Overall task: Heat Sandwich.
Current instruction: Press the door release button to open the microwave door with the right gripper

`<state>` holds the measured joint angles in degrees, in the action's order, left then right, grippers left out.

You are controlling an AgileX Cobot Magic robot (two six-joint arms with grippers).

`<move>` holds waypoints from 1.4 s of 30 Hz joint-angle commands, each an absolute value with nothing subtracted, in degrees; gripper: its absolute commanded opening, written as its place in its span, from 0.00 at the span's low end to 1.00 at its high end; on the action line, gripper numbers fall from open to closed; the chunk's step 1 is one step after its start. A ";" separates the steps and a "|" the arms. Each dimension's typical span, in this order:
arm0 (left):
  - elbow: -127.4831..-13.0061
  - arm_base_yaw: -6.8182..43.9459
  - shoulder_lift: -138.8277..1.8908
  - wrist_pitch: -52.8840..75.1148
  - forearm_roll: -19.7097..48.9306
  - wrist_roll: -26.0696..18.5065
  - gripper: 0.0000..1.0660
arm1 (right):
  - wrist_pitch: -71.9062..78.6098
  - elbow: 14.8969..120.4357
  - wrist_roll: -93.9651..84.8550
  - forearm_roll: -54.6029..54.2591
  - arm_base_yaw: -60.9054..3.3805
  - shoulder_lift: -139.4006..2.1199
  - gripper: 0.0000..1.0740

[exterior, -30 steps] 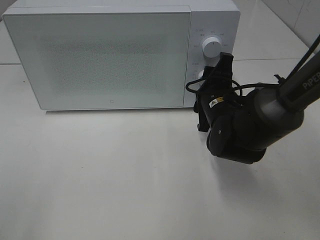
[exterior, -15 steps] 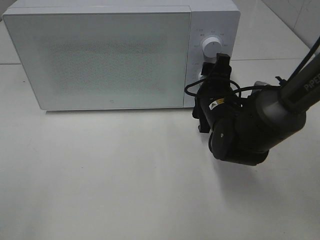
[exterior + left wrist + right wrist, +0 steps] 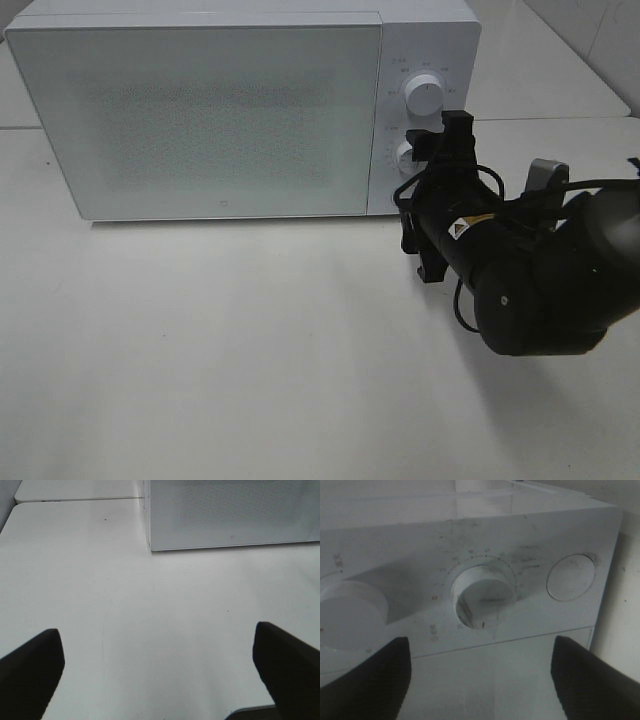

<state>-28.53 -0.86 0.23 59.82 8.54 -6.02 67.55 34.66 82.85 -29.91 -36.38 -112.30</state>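
Right gripper [image 3: 480, 650] has its jaws apart, just in front of the lower round white dial [image 3: 408, 153], one of two on the single white boxy microwave [image 3: 200, 110] (door shut). Left gripper [image 3: 157, 632] gapes wide over the white table [image 3: 100, 570]. Can't tell where the sandwich is.

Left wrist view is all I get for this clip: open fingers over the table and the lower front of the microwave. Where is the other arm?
Observer: The right gripper is at the microwave's control panel, facing the lower dial.
Operator: Is it gripping that dial?
Observer: No. The right wrist view shows its fingers spread wide, one on each side of the dial, not closed on it.
Operator: Is the door open, and is there any sandwich?
Observer: The door is shut in the exterior high view, and no sandwich shows in any view.
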 commanded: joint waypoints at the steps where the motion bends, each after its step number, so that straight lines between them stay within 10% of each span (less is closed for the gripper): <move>1: -28.30 -0.92 1.43 59.36 8.59 -5.67 0.92 | 66.23 31.91 81.70 -26.18 -36.10 -109.26 0.71; 42: -28.30 -0.92 1.43 59.36 8.59 -5.67 0.92 | -17.99 29.97 -6.02 -17.99 -35.92 -72.02 0.70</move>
<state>-28.53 -0.86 0.23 59.82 8.54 -6.02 -13.87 29.16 -3.15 -18.45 -36.27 -73.57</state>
